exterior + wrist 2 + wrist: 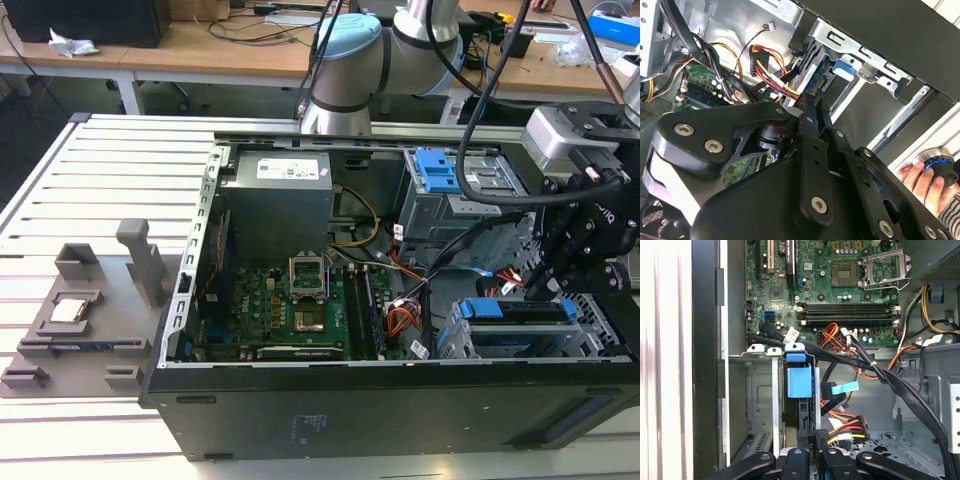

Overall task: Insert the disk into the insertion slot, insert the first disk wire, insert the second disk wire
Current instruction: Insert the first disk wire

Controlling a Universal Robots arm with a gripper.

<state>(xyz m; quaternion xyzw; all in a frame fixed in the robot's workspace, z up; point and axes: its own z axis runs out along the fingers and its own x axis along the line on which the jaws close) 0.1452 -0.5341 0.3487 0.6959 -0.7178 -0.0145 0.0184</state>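
Black robot tool (533,290) reaches down into the right half of an open computer case (400,410) in the exterior view. The tool is pinching something, but what it holds cannot be told.

Clipped in its bright blue carrier, the disk sits inside the insertion slot (458,345), a silver sheet-metal cage at the lower right of the exterior view. In the first wrist view the blue carrier stands on edge within the cage walls. A black connector (821,435) on red, yellow and black wires (847,424) lies just beside the disk, close to the tool.

A green motherboard (300,310) fills the middle of the case, with a grey power supply (275,200) above it in the frame. A taller grey bay with a blue latch (440,170) stands at the upper right. The case rests on a pale slatted worktop (60,180). A grey parts holder (80,320) lies at the exterior view's left. In the second wrist view a person's hand (920,175) rests by a blue-ringed knob (938,162).
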